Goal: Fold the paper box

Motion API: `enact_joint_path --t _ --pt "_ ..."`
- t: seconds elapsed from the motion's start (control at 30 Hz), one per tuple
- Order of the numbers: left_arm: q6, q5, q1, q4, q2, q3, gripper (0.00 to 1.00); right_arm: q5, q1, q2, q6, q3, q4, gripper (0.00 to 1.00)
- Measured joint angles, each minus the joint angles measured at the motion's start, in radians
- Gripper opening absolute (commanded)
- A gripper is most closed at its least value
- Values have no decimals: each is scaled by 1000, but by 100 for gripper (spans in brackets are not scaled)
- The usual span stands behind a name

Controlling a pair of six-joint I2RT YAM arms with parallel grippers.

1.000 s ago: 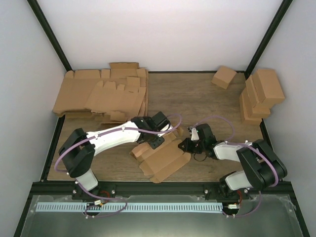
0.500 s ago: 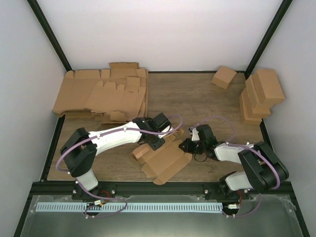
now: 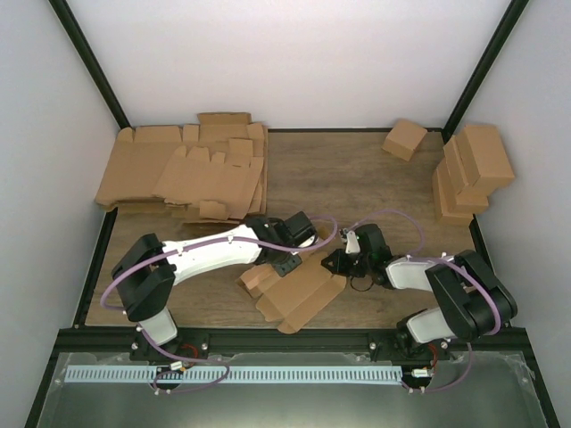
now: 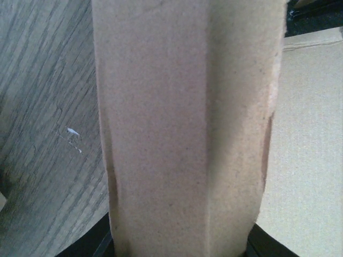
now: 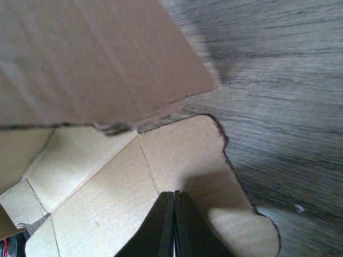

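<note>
Left arm (image 3: 223, 246) rightward; seemingly one box (image 3: 302, 291)

open: mid-back table (image 3: 330, 174) | blocked: flat blanks (image 3: 183, 174) back-left, folded boxes (image 3: 473, 169) back-right, paper box (image 3: 299, 290) front-centre

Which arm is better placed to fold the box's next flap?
Probably left: the left hand grips a flap of the cardboard box blank; the right hand is shut over a panel.

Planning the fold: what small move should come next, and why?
Probably raise the left pincer a little, folding its gripped flap upward, since the shut right pincer seems to press the flat panel of the paper box down.
</note>
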Motion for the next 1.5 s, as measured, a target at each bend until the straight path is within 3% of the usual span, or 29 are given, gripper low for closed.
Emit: enact_joint_path --t 0.33,0.53,0.77,0.83,0.9,1.13,1.5 --pt "9 -54 -16 8 27 5 38 50 0 -144 -11 -20 -104 14" --pt "16 -69 -16 17 27 5 38 137 0 -306 -16 -19 -208 47" --pt "17 -76 -15 23 27 4 38 246 0 -372 -84 38 -292 56" --pt "18 -76 -14 23 27 4 38 257 0 -346 -115 67 -292 54" --pt "18 -76 -14 24 27 4 38 264 0 -308 -151 97 -288 45" --pt "18 -75 -6 27 27 4 38 258 11 -199 -225 173 -302 2" --pt "11 -69 34 40 27 4 38 303 86 -127 -256 383 -513 1"
